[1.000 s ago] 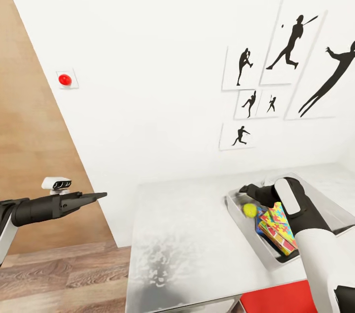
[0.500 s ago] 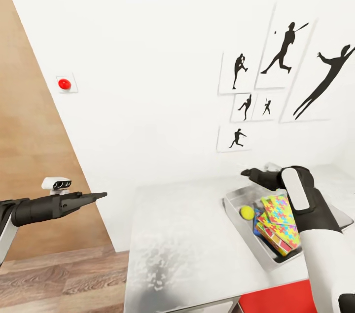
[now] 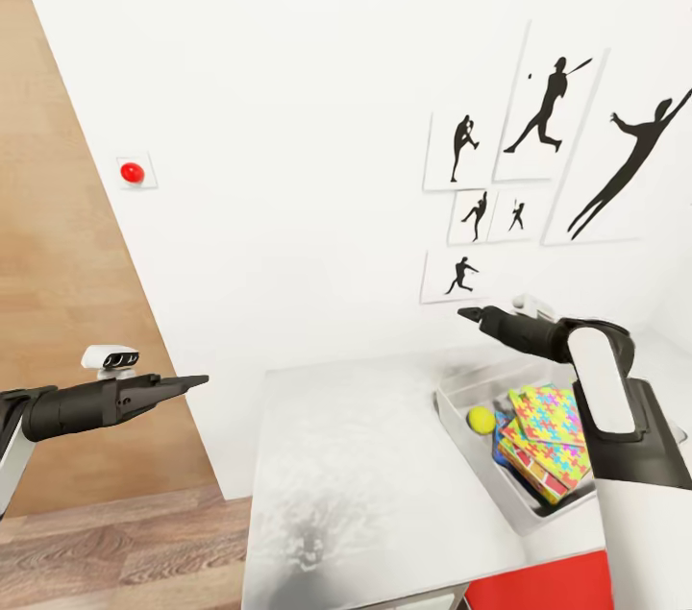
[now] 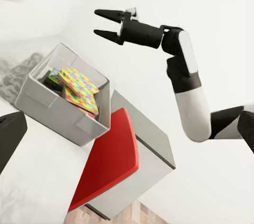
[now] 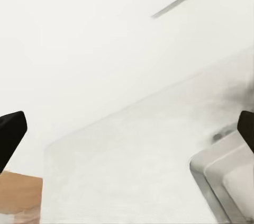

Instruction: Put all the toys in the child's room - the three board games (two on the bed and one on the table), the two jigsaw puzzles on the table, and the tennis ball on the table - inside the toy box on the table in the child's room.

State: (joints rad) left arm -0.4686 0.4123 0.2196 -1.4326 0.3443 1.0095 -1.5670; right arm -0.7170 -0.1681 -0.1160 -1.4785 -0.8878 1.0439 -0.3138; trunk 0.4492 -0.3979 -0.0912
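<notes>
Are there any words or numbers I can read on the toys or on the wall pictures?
None to read. The wall pictures are black shapes of people playing ball, with no letters. The jigsaw puzzles in the toy box show coloured puzzle-piece patterns, no legible words. The red button on the wall has no label.

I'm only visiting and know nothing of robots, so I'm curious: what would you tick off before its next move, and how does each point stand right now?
1. Tennis ball inside the toy box: ok.
2. Jigsaw puzzles inside the box: ok, colourful boxes lean there; exact count cannot tell.
3. Right tool empty and open: ok, fingers apart, nothing between.
4. Right tool above the box rim: ok.
5. Left tool free: cannot tell whether it is open.
6. Board games from the bed packed: cannot tell.
</notes>
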